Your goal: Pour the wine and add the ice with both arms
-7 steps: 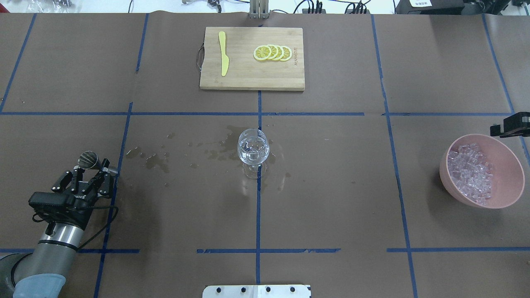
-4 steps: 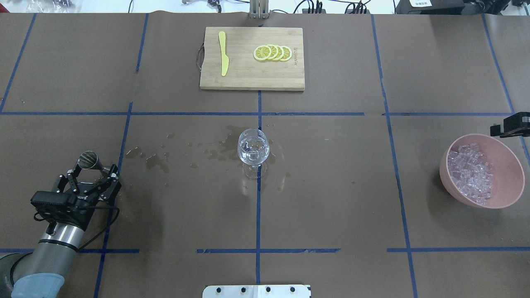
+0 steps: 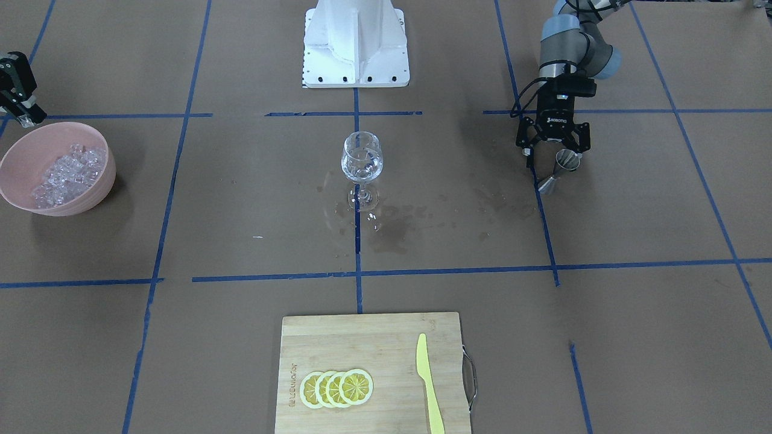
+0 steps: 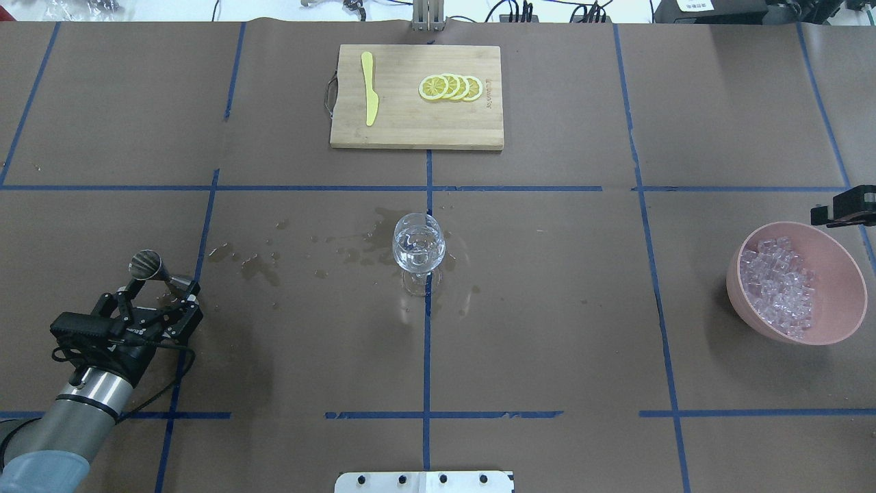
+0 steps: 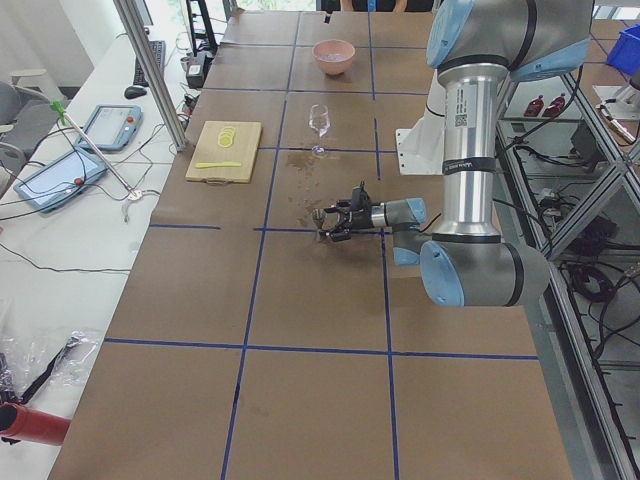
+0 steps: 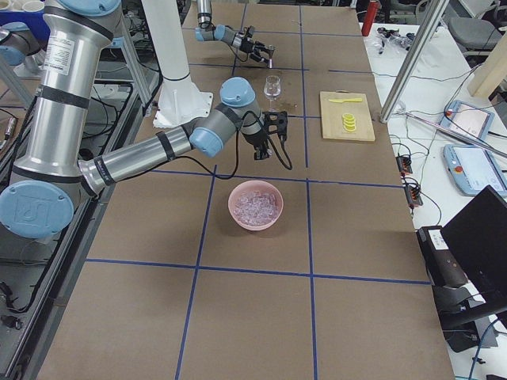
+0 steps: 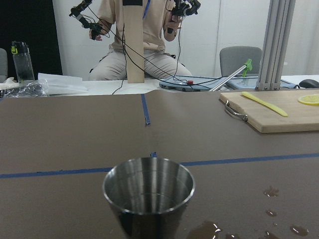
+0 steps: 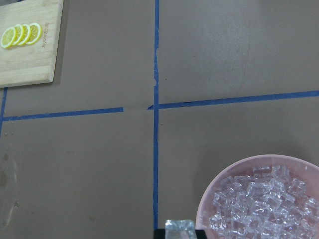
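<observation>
A clear wine glass stands at the table's centre with a little near-colourless wine in it; it also shows in the front view. A steel jigger stands upright at the near left. My left gripper is open just behind it, not touching; the left wrist view shows the jigger close ahead. A pink bowl of ice sits at the right. My right gripper hangs by the bowl's far rim, shut on an ice cube.
A bamboo cutting board at the far centre holds lemon slices and a yellow knife. Wet brown stains spread between the jigger and the glass. The white pedestal stands at the robot's side.
My left gripper opened, let go of the jigger, and drew back toward the robot. The jigger stays standing. The right gripper has not visibly moved.
</observation>
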`<action>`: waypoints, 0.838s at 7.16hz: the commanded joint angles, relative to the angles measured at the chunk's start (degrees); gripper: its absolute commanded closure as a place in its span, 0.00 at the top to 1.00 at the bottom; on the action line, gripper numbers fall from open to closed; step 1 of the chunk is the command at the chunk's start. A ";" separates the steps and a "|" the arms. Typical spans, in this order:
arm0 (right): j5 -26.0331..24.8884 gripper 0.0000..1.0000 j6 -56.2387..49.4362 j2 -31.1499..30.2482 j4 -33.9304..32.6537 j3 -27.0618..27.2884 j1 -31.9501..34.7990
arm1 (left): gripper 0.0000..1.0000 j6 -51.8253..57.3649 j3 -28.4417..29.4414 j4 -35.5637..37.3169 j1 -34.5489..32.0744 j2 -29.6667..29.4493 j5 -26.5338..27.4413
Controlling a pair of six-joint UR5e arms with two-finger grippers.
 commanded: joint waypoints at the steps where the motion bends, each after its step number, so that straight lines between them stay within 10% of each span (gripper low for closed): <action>1: 0.00 0.00 0.00 0.06 0.00 0.27 0.00 | 1.00 0.00 -1.52 0.08 -0.02 3.18 -3.82; 6: 3.16 0.00 4.37 7.32 -0.09 -0.34 -0.70 | 1.00 0.00 -7.67 0.25 0.07 9.78 -16.40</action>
